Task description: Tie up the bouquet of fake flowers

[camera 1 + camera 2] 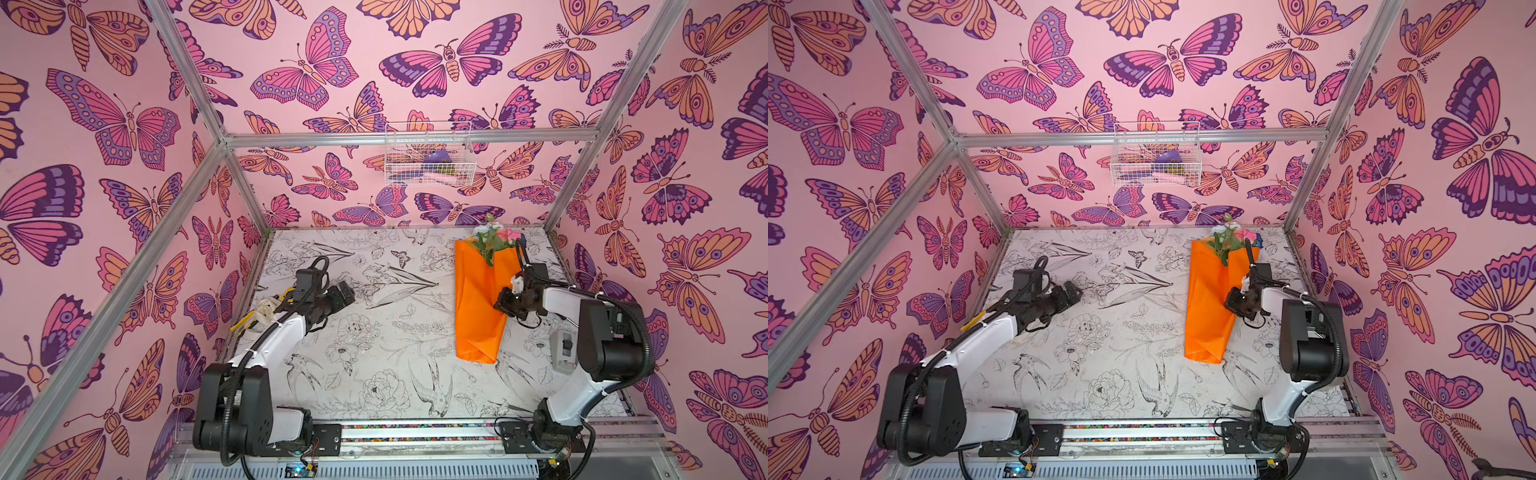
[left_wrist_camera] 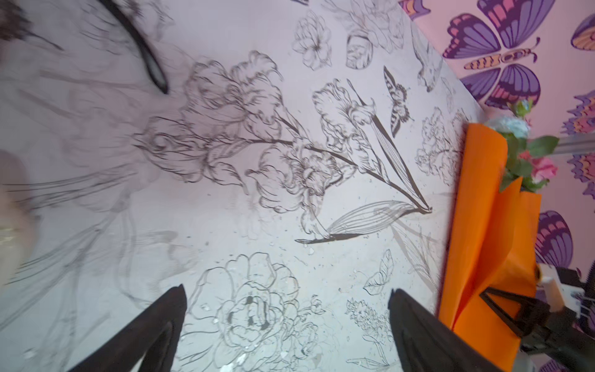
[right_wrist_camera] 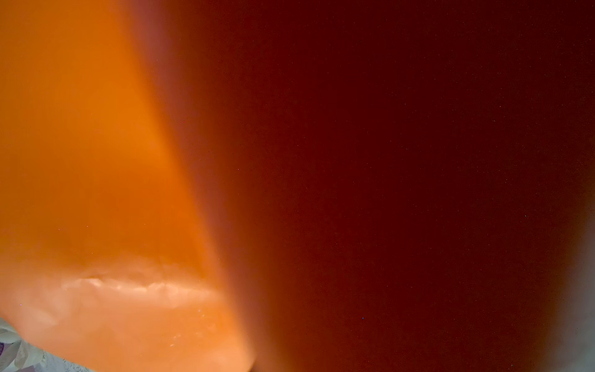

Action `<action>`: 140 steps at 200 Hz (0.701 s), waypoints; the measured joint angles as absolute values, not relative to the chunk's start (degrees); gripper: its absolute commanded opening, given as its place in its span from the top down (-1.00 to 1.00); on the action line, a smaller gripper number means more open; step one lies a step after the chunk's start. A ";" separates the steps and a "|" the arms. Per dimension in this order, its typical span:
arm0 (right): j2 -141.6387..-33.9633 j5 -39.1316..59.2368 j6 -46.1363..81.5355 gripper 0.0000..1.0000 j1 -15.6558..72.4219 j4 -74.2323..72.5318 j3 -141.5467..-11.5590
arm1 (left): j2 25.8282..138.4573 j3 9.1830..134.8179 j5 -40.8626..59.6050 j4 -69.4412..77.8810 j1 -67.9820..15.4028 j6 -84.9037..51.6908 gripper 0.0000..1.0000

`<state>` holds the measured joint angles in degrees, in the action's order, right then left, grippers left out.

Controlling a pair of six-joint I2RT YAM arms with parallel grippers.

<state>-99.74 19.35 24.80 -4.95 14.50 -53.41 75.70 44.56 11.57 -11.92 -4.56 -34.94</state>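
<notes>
The bouquet of fake flowers [image 1: 478,299] lies on the right of the table in both top views, its orange paper cone [image 1: 1204,316] pointing toward the front. Pink, white and blue blooms [image 1: 496,239] with green leaves stick out at the far end. My right gripper [image 1: 500,305] presses against the cone's right flap, which stands raised. Orange paper [image 3: 96,161] fills the right wrist view and hides the jaws. My left gripper [image 1: 347,293] hovers over the table's left half, well apart from the bouquet [image 2: 483,225]. It is wide open [image 2: 288,290] with nothing between its fingers.
The table [image 1: 374,353] is covered with a black-and-white floral print. A white wire basket [image 1: 428,153] with a few items hangs on the back wall. A cream bundle [image 1: 266,309] lies by the table's left edge behind the left arm. Aluminium frame posts stand at the corners.
</notes>
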 measured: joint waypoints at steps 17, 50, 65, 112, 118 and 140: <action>-99.77 18.96 24.05 0.23 -5.65 15.20 -53.65 | 72.27 42.72 8.67 -12.73 -1.87 -35.00 -1.00; -98.70 17.47 24.05 -0.20 -5.50 16.01 -53.91 | 66.00 39.35 2.63 -13.87 2.39 -36.34 -1.00; -97.10 14.94 24.18 -0.34 -5.50 18.13 -53.84 | 64.79 38.61 1.26 -14.15 3.92 -36.82 -1.00; -84.97 6.70 24.23 -0.99 -5.50 24.36 -52.77 | 67.88 38.92 1.83 -14.17 4.97 -35.66 -0.83; -83.11 5.58 24.25 -0.99 -5.50 25.04 -52.60 | 69.30 39.27 2.20 -14.17 4.97 -35.33 -0.78; -76.88 1.56 24.64 -0.99 -5.50 27.59 -51.88 | 76.84 41.58 3.64 -14.24 4.97 -34.39 -0.64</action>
<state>-76.88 1.56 24.64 -5.50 27.59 -51.88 76.84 41.58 3.64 -14.24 4.97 -34.39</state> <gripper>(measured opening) 0.993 0.850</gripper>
